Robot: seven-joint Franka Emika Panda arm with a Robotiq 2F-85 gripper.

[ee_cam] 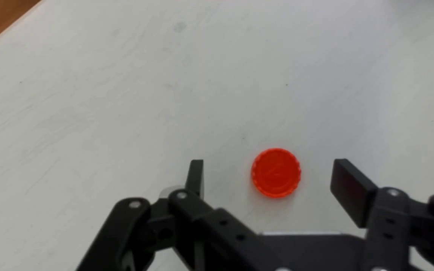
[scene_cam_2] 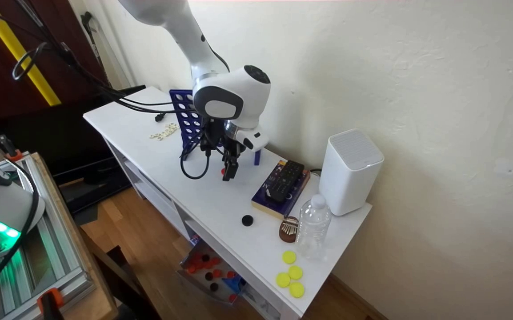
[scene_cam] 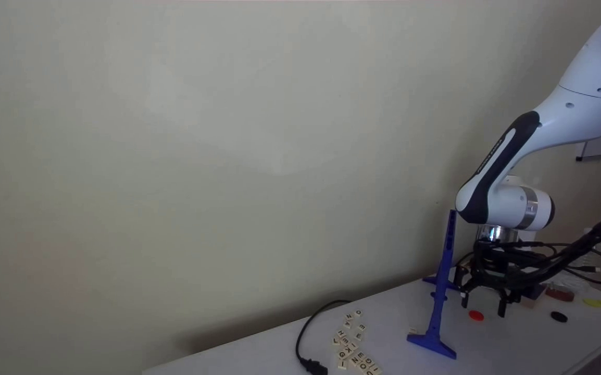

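My gripper is open over the white table, its two black fingers wide apart with nothing gripped. In the wrist view a red disc with a ridged rim lies flat on the table, seen between the fingertips and touching neither. An exterior view shows the gripper low over the table and the red disc by its fingers. Elsewhere the disc is mostly covered by the gripper. Close beside the arm stands an upright blue rack with round holes, seen edge-on as a blue post.
A black disc, a book with a remote on it, a kalimba, a clear bottle, a white speaker and several yellow discs share the table. Letter tiles and a black cable lie beyond the rack.
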